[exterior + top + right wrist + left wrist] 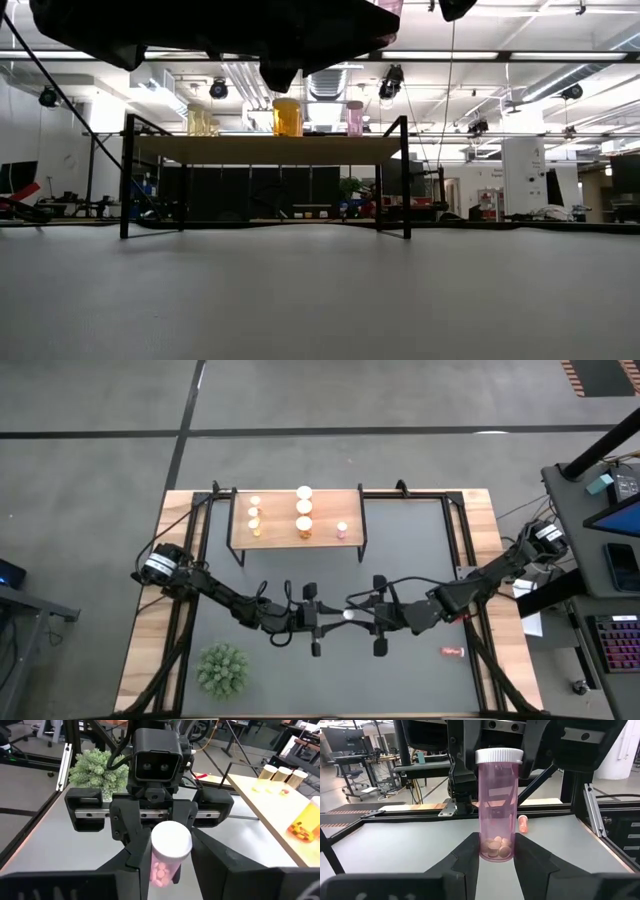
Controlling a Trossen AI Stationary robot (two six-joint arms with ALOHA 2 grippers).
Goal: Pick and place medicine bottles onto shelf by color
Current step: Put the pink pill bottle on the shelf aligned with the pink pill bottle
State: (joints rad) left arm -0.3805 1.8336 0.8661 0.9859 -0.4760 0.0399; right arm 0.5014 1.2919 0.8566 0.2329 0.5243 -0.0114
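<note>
Mid-table, near of the shelf: left gripper clamped on base of pink medicine bottle, held upright above table. Right gripper facing it, fingers narrowed beside the cap; contact unclear. Second pink bottle lying far right.

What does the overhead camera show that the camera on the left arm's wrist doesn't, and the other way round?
Only the high view shows the shelf with its rows of medicine bottles, the green plant, and both arms meeting mid-table. Only the left wrist view shows pills inside the pink bottle, upright between the left gripper fingers, with the right gripper at its white cap. Both show a small pink bottle lying on the table.
</note>
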